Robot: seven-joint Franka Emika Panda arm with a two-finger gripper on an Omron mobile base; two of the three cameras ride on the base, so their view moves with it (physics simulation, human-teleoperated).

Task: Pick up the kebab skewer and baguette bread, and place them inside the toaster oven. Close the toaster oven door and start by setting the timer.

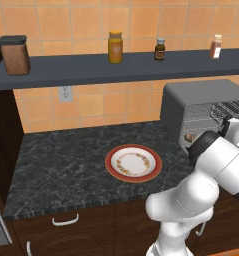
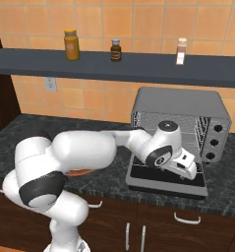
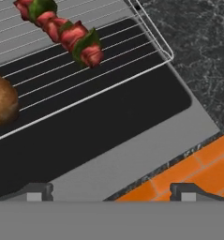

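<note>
Right base view showed the toaster oven (image 2: 180,135) on the counter (image 2: 222,189) with its door (image 2: 168,179) folded down flat in front, the arm's wrist reaching over that door. Hand view looked down on the wire rack (image 3: 108,79), where the baguette bread (image 3: 1,103) lay at the left edge and the kebab skewer (image 3: 62,30) ran diagonally from upper left toward the rack's front rail. Both foods sat inside, ahead of the gripper (image 3: 111,192), whose jaws stood spread wide with nothing between them. The door lay directly beneath the hand, its long axis running crosswise to the reach, its free edge nearest the robot.
</note>
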